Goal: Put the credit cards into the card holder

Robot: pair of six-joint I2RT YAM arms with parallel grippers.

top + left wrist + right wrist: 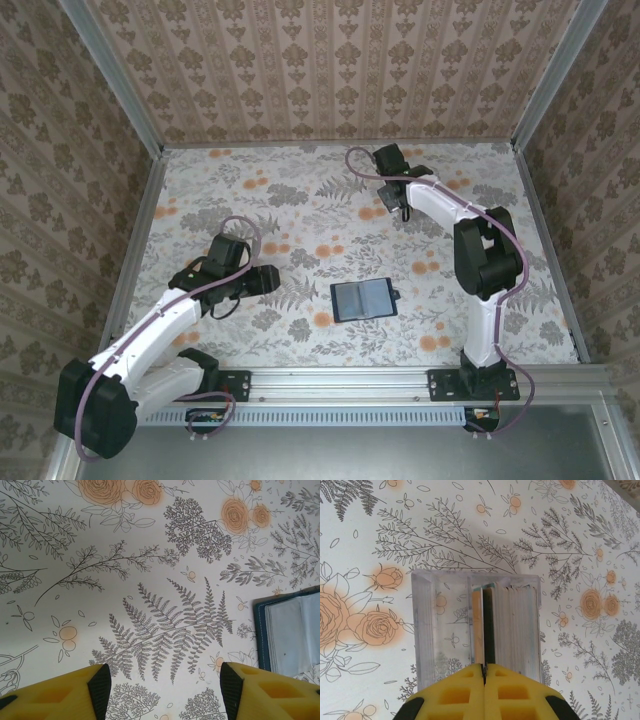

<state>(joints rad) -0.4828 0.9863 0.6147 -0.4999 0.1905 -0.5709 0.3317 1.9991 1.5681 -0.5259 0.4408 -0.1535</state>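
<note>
Right wrist view is showing the credit cards (480,620) standing on edge in a clear rack (427,630), just beyond the right gripper (484,672). Its fingers are pressing together, though I cannot tell whether they are pinching a card. The card holder (363,299) is lying open beside the partly open left gripper (165,690). Lifting now is risking a slip, or neighbouring cards clinging and tipping the rack.

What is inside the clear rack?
Cards standing on edge: one yellow, one dark, then a pale stack. The right gripper, jaws shut, covers their near ends, so whether one is pinched cannot be told.
</note>
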